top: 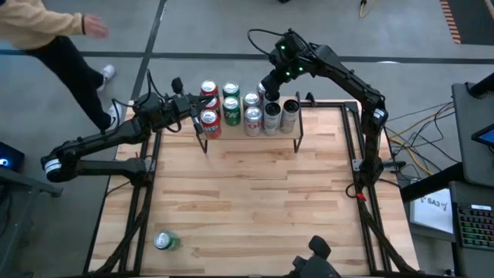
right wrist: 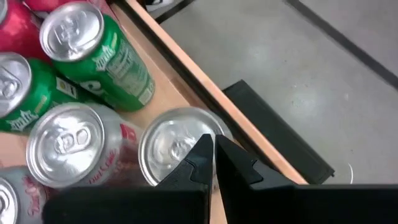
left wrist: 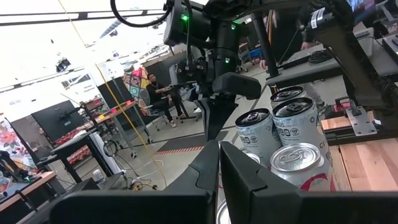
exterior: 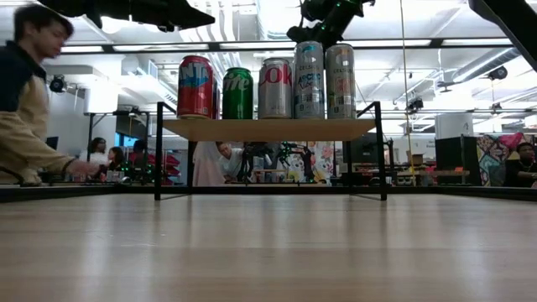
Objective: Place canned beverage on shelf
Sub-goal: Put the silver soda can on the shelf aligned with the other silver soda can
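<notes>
Overhead: a light-wood counter (top: 255, 193) with two dark arms reaching in from the upper left and upper right of the frame. At top centre stands the shelf (top: 248, 140), a small raised board on thin black legs, crowded w/ upright cans: red cans (top: 209, 123) on its left part, green cans (top: 231, 110) next, then silver cans (top: 253, 117) and three taller pale cans (top: 289, 113) on its right part.

One can is not on the shelf: a green can (top: 165, 242) standing upright at the lower left of the overhead frame, near the counter's front edge, well apart from both hands.

Left hand (top: 193, 117) hangs just beside the shelf's left end, near the red cans, fingers pressed together, holding nothing. Right hand (top: 268, 83) hovers over the shelf's back edge; in its wrist view the right hand's fingers (right wrist: 199, 163) are closed w/ only a sliver between them, empty, right above a silver can top (right wrist: 171, 146).

Judgement: the green can stands toward the frame's bottom left from both hands; the left arm is on that side and looks nearer, so the next reach probably falls to it. A standing can may tip when touched.

Low view: five cans show in a row on the shelf (exterior: 268, 128), the counter stretching bare in front. Beyond, an open workshop w/ ceiling lights; a person (exterior: 29, 101) in a tan top at left frame edge, others seated farther back.
</notes>
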Controlling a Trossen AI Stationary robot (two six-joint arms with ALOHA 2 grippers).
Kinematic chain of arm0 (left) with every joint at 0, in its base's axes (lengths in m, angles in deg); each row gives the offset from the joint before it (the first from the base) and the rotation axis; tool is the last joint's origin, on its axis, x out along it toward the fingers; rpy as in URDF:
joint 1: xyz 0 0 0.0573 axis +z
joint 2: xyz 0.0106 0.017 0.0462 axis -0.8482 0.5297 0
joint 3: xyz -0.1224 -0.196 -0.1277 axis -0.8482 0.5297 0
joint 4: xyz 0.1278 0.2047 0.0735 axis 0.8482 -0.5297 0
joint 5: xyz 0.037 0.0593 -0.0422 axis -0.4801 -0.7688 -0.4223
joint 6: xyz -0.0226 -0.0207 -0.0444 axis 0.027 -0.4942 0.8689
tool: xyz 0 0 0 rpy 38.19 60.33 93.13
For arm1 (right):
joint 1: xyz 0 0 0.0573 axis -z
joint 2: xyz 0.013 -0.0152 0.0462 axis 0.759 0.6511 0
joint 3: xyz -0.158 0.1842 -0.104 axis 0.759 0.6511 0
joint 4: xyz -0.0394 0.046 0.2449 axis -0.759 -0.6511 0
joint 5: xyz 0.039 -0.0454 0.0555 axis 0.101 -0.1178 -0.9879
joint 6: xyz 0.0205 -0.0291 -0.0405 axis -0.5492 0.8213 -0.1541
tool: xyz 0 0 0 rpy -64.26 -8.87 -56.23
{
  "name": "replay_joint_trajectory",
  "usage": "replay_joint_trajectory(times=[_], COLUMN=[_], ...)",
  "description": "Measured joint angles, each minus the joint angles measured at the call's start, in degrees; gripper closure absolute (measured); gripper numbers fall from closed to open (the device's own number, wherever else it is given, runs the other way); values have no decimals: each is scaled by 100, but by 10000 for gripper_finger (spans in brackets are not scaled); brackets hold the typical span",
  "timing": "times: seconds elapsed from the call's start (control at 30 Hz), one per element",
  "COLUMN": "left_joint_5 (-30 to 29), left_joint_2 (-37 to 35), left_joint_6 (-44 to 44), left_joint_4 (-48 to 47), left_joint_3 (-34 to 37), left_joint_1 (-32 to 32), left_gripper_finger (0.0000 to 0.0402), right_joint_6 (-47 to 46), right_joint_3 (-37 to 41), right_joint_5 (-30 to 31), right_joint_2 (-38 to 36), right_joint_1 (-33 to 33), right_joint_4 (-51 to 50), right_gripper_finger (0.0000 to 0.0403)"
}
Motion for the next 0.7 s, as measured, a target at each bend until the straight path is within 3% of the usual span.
replay_joint_trajectory(times=[0.47, 0.7], left_joint_5=[1, 1], left_joint_2=[0, -1], left_joint_6=[0, 0], left_joint_4=[0, 0], left_joint_3=[0, 0], left_joint_1=[0, 0], left_gripper_finger=[402, 402], right_joint_6=[-486, -610], right_joint_3=[-111, -114], right_joint_5=[-21, 558], right_joint_2=[-4, -4], right_joint_1=[5, 10], right_joint_4=[-193, -502], right_gripper_finger=[394, 394])
